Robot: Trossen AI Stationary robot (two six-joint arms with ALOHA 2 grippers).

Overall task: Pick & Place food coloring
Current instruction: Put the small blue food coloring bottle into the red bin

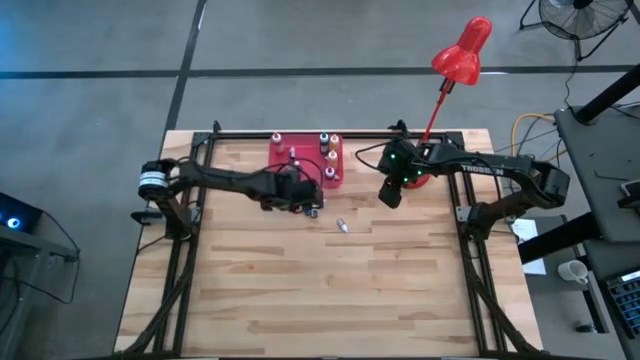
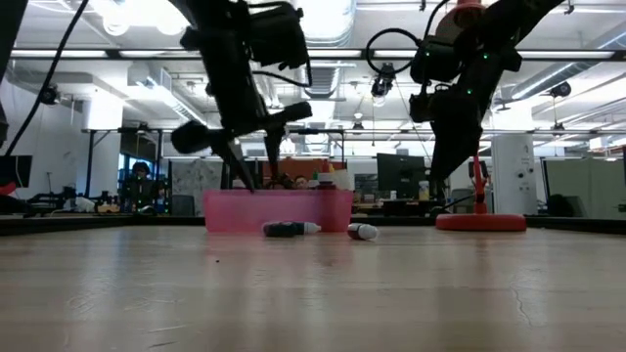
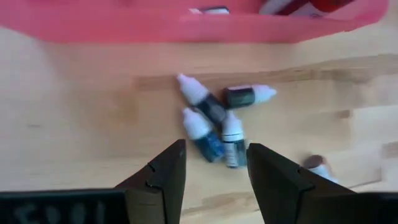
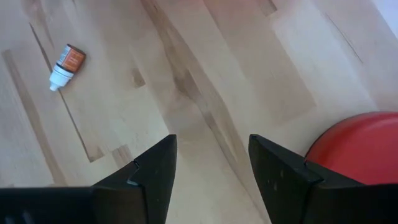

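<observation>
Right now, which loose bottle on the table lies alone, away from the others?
The orange bottle, alone on bare wood; the dark bottles lie clustered beside the pink tray.

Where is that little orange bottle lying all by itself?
In the high view the orange dropper bottle lies on its side on the bare wooden table, just in front of the pink tray, between the two arms, apart from the other bottles.

In the left wrist view, 1 blurred bottle (image 3: 316, 167) sits half-hidden behind the left pincer (image 3: 214, 171).

Around me: grey floor (image 1: 330, 40) with dark seams; wood table (image 1: 330, 290); red lamp (image 1: 462, 55); fan (image 1: 580, 18); ceiling strip lights (image 2: 587, 73); desks, monitors behind.
</observation>
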